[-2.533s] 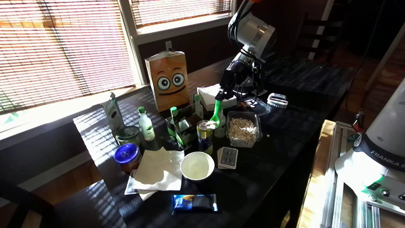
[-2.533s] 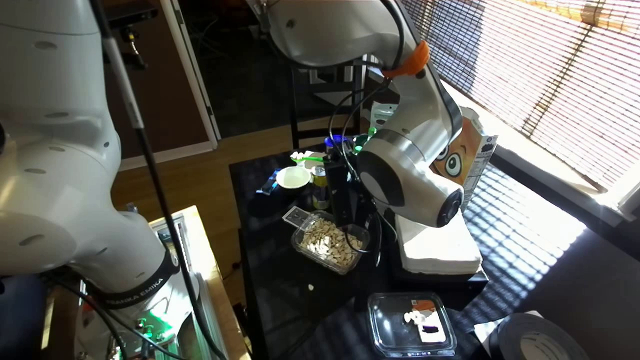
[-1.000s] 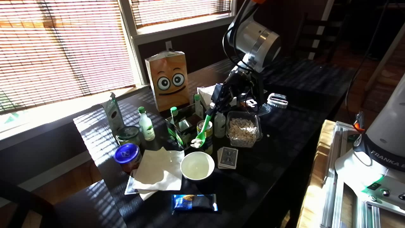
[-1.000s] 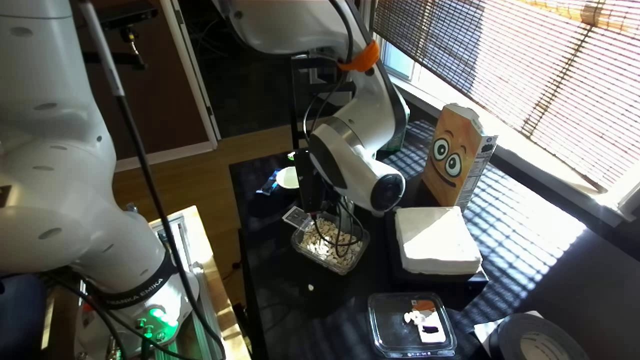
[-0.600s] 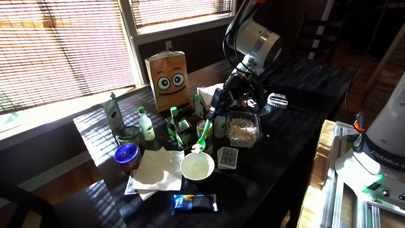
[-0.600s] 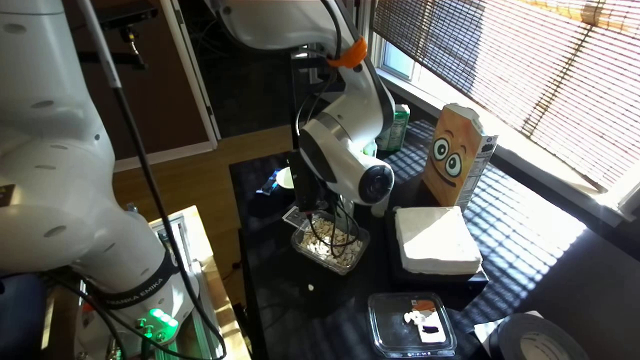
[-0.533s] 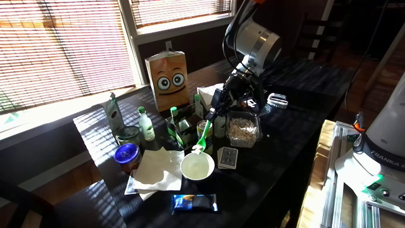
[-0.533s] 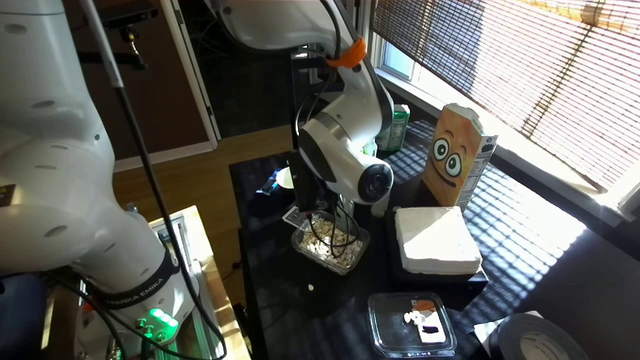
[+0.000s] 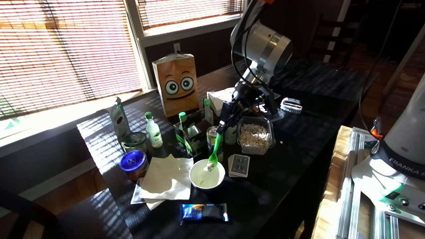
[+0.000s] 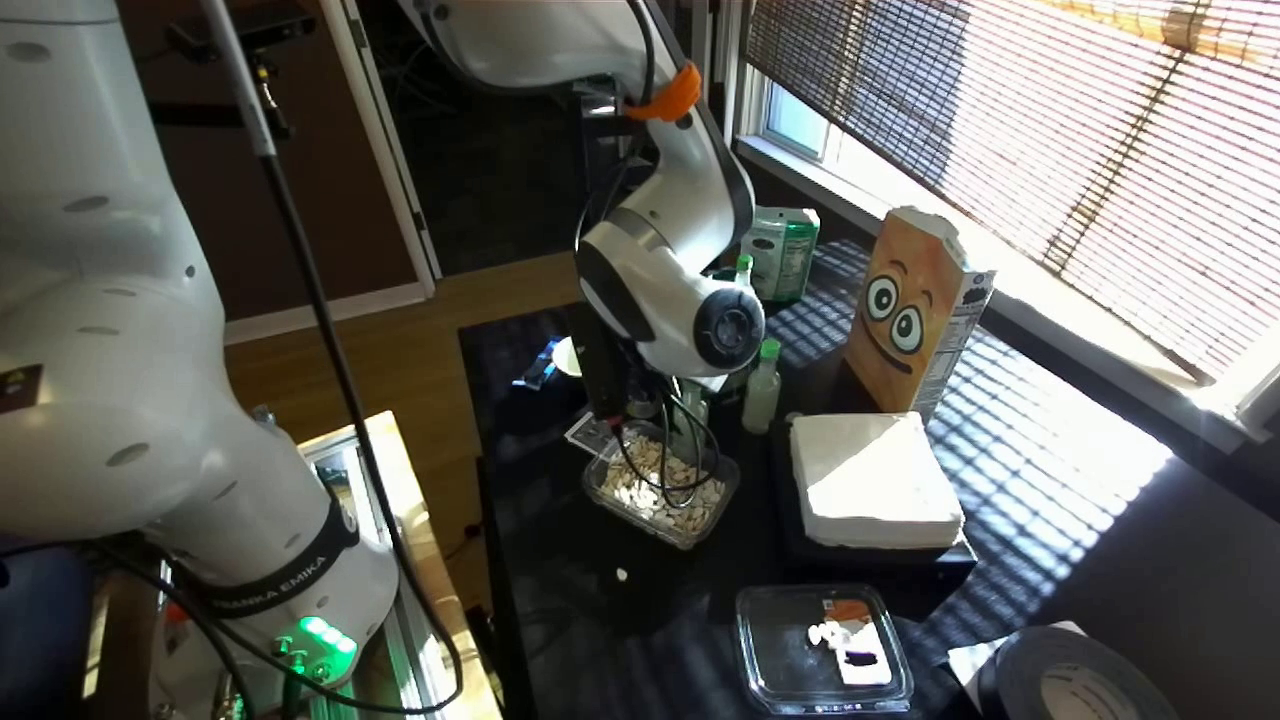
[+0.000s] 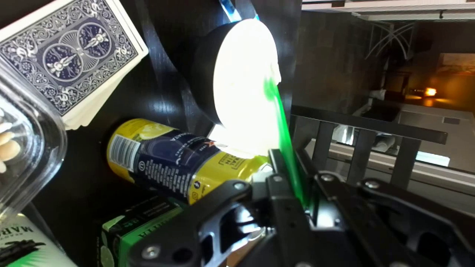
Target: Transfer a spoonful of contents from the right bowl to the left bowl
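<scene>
My gripper is shut on the handle of a green spoon. In an exterior view the spoon points steeply down, its tip over the inside of the white bowl. A few pale pieces cling at the spoon's tip, and one pale piece seems to lie in the bowl. The bowl is overexposed in the wrist view and mostly hidden by the arm in an exterior view. A clear plastic container full of pale seed-like pieces stands to the right.
A yellow and blue can stands close beside the spoon and bowl. A card deck, a bottle carrier, paper napkins, a blue packet and a blue-lidded tub surround the bowl. A face-printed carton stands behind.
The gripper has carried the spoon from beside the container to the bowl. In the last half second the spoon dropped and tilted steeper. Fewer pieces show on it, and one appears in the bowl.
</scene>
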Action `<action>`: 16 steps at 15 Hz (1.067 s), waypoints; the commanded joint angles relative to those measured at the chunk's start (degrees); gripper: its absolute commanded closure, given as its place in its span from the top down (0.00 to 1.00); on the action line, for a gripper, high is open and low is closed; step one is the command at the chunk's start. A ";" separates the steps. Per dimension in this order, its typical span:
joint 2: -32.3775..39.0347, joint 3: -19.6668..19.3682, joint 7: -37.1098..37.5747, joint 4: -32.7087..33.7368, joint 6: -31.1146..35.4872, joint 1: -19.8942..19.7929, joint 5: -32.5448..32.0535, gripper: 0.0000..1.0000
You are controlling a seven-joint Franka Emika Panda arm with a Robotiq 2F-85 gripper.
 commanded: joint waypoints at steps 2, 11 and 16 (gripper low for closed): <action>-4.27 2.07 0.62 -2.93 7.68 2.40 0.83 0.03; -9.30 5.48 -1.77 -6.32 16.82 4.11 1.26 0.03; -12.62 5.70 -6.19 -8.93 16.40 4.02 0.61 0.03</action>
